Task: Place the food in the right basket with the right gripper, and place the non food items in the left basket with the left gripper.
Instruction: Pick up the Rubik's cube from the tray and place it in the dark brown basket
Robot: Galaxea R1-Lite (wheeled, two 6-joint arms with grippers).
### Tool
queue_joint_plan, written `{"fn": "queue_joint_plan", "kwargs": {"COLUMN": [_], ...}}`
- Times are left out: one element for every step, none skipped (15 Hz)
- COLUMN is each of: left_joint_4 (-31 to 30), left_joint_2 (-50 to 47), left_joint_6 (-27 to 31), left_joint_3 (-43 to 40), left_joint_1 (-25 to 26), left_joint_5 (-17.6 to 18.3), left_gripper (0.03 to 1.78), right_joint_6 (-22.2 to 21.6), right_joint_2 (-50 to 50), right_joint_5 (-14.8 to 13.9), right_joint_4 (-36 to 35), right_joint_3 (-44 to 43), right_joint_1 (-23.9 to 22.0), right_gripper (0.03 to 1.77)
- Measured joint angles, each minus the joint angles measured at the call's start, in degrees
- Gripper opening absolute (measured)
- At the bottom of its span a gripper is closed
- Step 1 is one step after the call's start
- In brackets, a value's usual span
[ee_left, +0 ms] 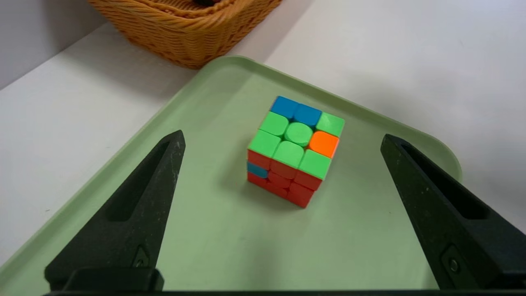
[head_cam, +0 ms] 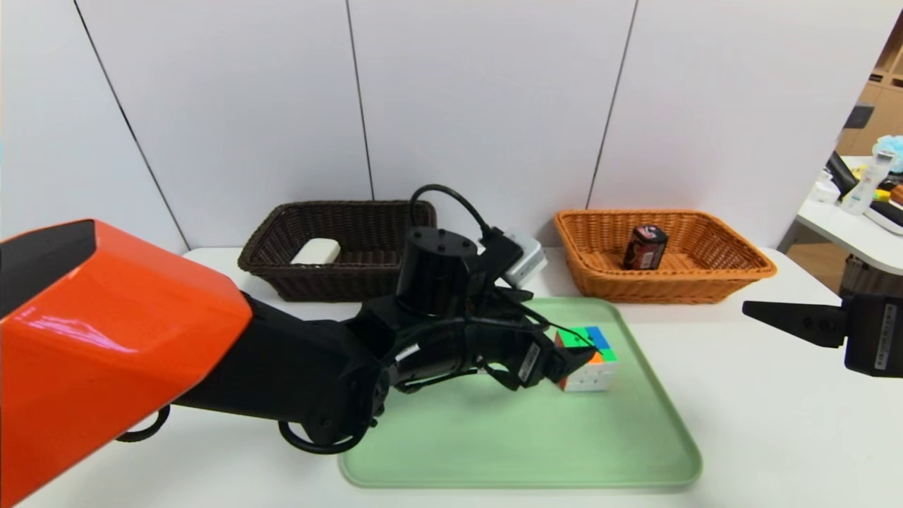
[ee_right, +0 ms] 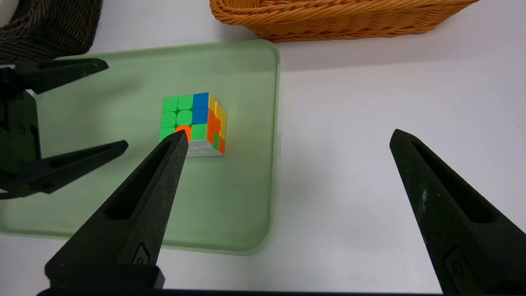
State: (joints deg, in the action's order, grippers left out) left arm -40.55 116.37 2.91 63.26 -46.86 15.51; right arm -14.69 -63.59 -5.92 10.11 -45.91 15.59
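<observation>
The puzzle cube (head_cam: 589, 358) (ee_left: 296, 150) (ee_right: 193, 121) stands on the green tray (head_cam: 494, 437), toward its back right. My left gripper (head_cam: 573, 358) (ee_left: 283, 135) (ee_right: 115, 102) is low over the tray, open wide and pointed at the cube; its tips stop just short of it and touch nothing. The white soap-like bar (head_cam: 315, 251) lies in the dark brown left basket (head_cam: 282, 279). The black food packet (head_cam: 644, 247) stands upright in the orange-tan right basket (head_cam: 726, 282) (ee_right: 328, 20). My right gripper (head_cam: 755, 309) (ee_right: 287, 133) hovers open and empty over the table right of the tray.
A small white-grey box (head_cam: 525, 259) with a black cable is mounted on my left wrist. Another table (head_cam: 846, 219) with bottles stands at the far right. The left arm's orange shell (head_cam: 106, 339) fills the near left.
</observation>
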Motion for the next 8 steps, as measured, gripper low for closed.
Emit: {"fn": "queue_joint_plan", "kwargs": {"left_joint_4": [-1.4, -1.7, -1.8, -1.7, -1.7, -1.7, -1.7, -1.7], "left_joint_2": [0.6, 0.9, 1.0, 0.9, 0.8, 0.7, 0.6, 0.6], "left_joint_6": [0.0, 0.0, 0.0, 0.0, 0.0, 0.0, 0.0, -0.1], "left_joint_3": [-1.5, -2.6, -3.8, -4.7, -5.3, -5.7, -5.9, -6.0], "left_joint_1": [0.0, 0.0, -0.2, -0.5, -0.6, -0.6, -0.6, -0.7], "left_joint_5": [0.7, 1.2, 1.7, 2.2, 2.4, 2.5, 2.5, 2.5], "left_gripper": [1.69, 1.69, 1.69, 1.69, 1.69, 1.69, 1.69, 1.69], "right_joint_6": [-0.1, -0.3, -0.3, -0.3, -0.3, -0.3, -0.3, -0.3], "right_joint_2": [0.0, 0.0, 0.0, 0.0, 0.0, 0.0, 0.0, 0.0], "right_joint_5": [0.0, 0.3, 0.7, 0.7, 0.8, 0.8, 0.8, 0.8], "right_joint_4": [0.0, 0.0, 0.0, 0.0, 0.0, 0.1, 0.0, 0.0], "right_joint_3": [0.1, 0.2, 0.4, 0.4, 0.5, 0.6, 0.7, 0.7], "right_joint_1": [-0.2, -0.2, -0.4, -0.4, -0.4, -0.4, -0.4, -0.4], "right_gripper": [1.69, 1.69, 1.69, 1.69, 1.69, 1.69, 1.69, 1.69]}}
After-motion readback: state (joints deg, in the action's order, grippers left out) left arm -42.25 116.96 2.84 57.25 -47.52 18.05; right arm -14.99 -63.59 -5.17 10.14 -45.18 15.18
